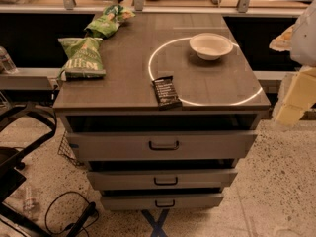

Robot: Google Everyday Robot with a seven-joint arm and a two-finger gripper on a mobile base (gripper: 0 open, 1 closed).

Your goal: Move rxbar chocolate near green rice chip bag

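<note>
**Bar at the front edge, gripper off to the right**

Lowest and closest are the floor items: a black cable (59, 206) looping at the left and a blue tape cross (157, 224) below the drawers (163, 144). The cross probably marks where the desk (123, 90) should stand. Each of the three drawer fronts has a dark gap above it.

On the desk top, the broader dark green bag (81, 57) lies flat by the left edge, about halfway back. Just behind it, at the rear left corner, is the green rice chip bag (107, 21). It is crumpled and angled toward the rear edge, and its near end comes close to the dark bag or touches it. The bag is the landmark for this task, so it can stay where it is.

The rxbar chocolate (166, 92) lies flat near the middle of the front edge, long side running front to back, its far end crossing a bright ring of light (150, 63). It sits well apart from the rice chip bag with bare desk between them, so the move looks not yet begun. Lying flat with open space around it, it should suit a grasp from above.

A pale bowl (211, 46) stands upright toward the rear right, away from the likely path.

The gripper (295, 100) hangs beyond the right edge of the desk, level with its front corner. It holds nothing that can be seen, and it is open.
</note>
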